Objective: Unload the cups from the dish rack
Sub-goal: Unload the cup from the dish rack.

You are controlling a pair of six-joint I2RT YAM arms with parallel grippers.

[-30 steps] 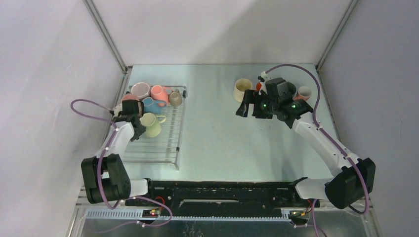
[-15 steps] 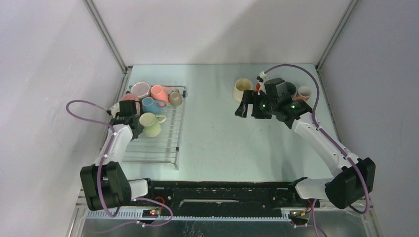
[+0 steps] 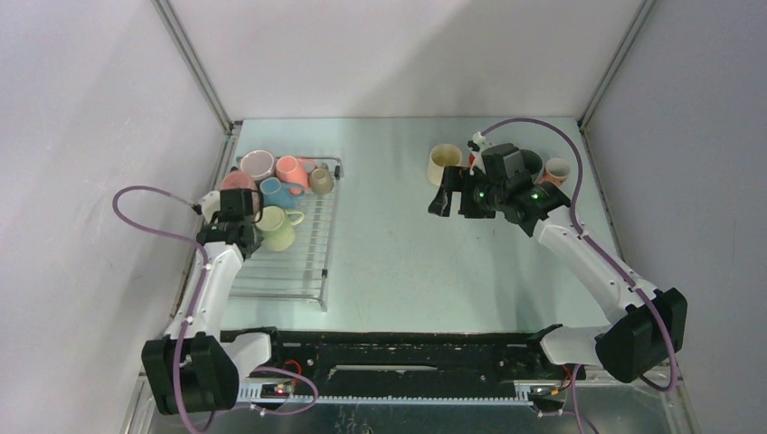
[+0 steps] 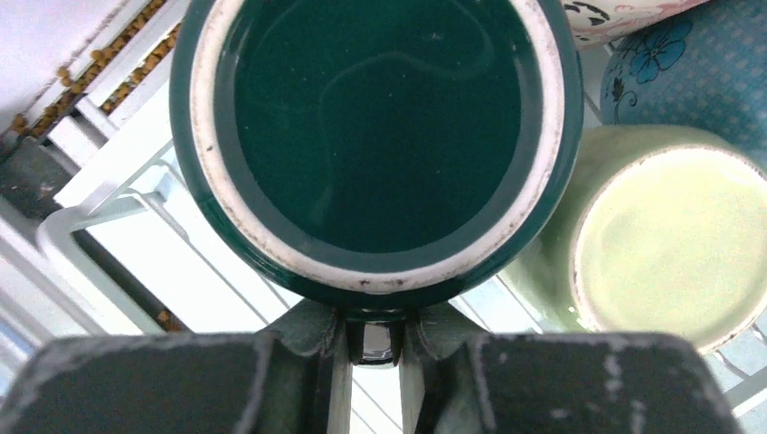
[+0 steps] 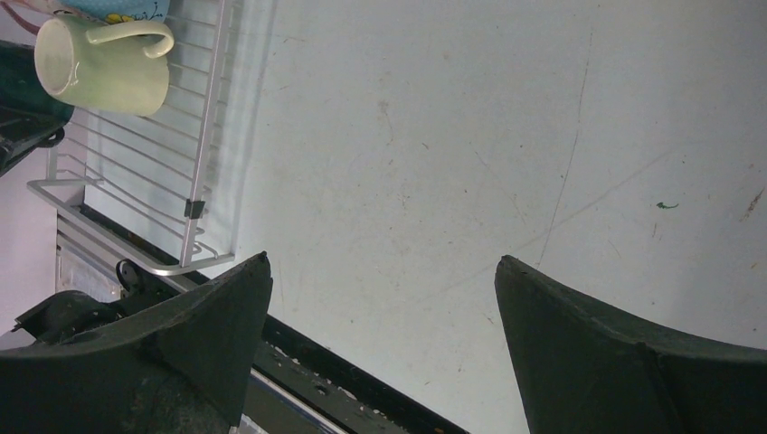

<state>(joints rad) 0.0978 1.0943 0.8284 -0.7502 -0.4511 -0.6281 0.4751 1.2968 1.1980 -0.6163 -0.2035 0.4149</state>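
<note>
Starting at the left gripper [image 4: 374, 336]: state?

Narrow. The fingers pinch a small dark part just under the base of the dark green cup [image 4: 375, 136]. The cup's base faces the wrist camera. Underside: dark green glaze, cream foot ring.

Location of that cup?

Left side of the dish rack [image 3: 289, 264], over the wire bars. Whether it rests on them or is lifted, cannot tell.

Neighbours crowding it?

Item one: pale green cup [image 4: 665, 244], upside down just to the right, contact not clear. Underside: pale glaze.
Item two: blue cup [image 4: 692, 68], flower print, just beyond the pale green one.
Item three: patterned white-and-pink cup [image 4: 620, 13], only a sliver at the top edge of the wrist view.

Further rack contents?

At the far end, from the overhead view: lilac-white cup [image 3: 257, 165], pink cup [image 3: 291, 170] and beige cup [image 3: 320, 181], packed close together.

Right gripper [image 5: 382, 264]?

Wide, holding nothing, hanging above the table [image 3: 389, 262], well apart from the rack.

Cups outside the rack?

At least four on the table, a red one and a dark green one among them. Cream cup [image 3: 443, 163]: upright, just beyond the right gripper. Pink-and-white cup [image 3: 556, 170]: upright, towards the far right corner, partly hidden by the right arm.
</note>
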